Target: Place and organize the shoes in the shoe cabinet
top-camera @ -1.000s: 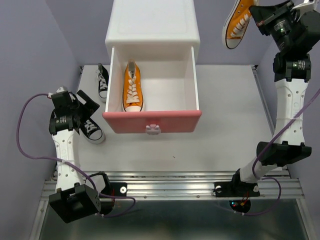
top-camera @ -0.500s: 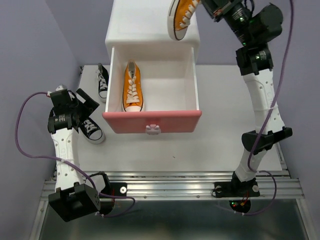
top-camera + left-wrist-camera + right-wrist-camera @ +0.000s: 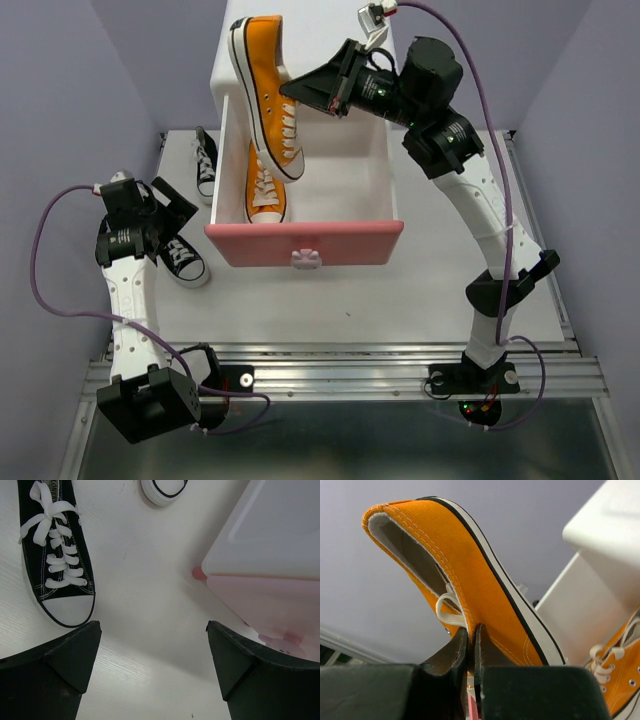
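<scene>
Though unclear from above | right wrist: fingers [image 3: 485, 652] pinch orange sneaker [image 3: 485, 585]

The cabinet [image 3: 300, 55] stands at the back middle of the table [image 3: 450, 280], with a drawer [image 3: 305, 243] pulled out toward the near edge. One shoe [image 3: 266, 195] lies in the drawer's left part, and a second shoe [image 3: 268, 90] hangs in the air above it. Two more lie on the table left of the cabinet: the rear shoe [image 3: 206, 160] beside the drawer's side, the near shoe [image 3: 186, 260] off its front left corner.
</scene>
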Robot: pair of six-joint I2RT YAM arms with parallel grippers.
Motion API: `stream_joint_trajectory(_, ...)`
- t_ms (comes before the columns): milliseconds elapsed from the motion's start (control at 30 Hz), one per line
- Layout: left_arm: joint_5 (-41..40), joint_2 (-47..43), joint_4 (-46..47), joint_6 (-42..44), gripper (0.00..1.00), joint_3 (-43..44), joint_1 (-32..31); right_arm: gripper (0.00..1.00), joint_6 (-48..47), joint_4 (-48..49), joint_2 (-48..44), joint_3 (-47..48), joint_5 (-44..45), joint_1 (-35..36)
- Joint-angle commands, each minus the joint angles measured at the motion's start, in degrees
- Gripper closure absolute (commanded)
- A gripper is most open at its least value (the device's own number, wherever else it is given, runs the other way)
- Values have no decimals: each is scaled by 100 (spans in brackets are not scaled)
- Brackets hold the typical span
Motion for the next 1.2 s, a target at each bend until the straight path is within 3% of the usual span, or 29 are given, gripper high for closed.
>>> stream_joint_trajectory(0, -65, -130, 218, -52, 1, -60, 19, 99, -648, -619, -540, 48, 209, 279)
stream_joint_trajectory(100, -65, -156, 200, -17, 1, -87, 19, 99, -1052, -1349, -601, -39, 568, 640)
stream_joint_trajectory(300, -57, -217, 182, 10, 1, -174, 19, 99, -1422, -1659, -1006, -751, 1562, 930)
stream_joint_trajectory(533, -83, -332, 103, 53, 1, -289, 19, 99, -1861, -2723, -769, -347, 3054, 1352)
stream_joint_trajectory(700, -109, -323, 86, 80, 1, -306, 19, 99, -1677, -2574, -883, -611, 4023, 1466)
stream_joint_trajectory(967, -153, -253, 103, 106, 1, -289, 19, 99, -1292, -3163, -672, -206, 5710, 1853)
stream_joint_trajectory(1167, -197, -270, 86, 115, 1, -350, 19, 99, -939, -3356, -445, 92, 6423, 2108)
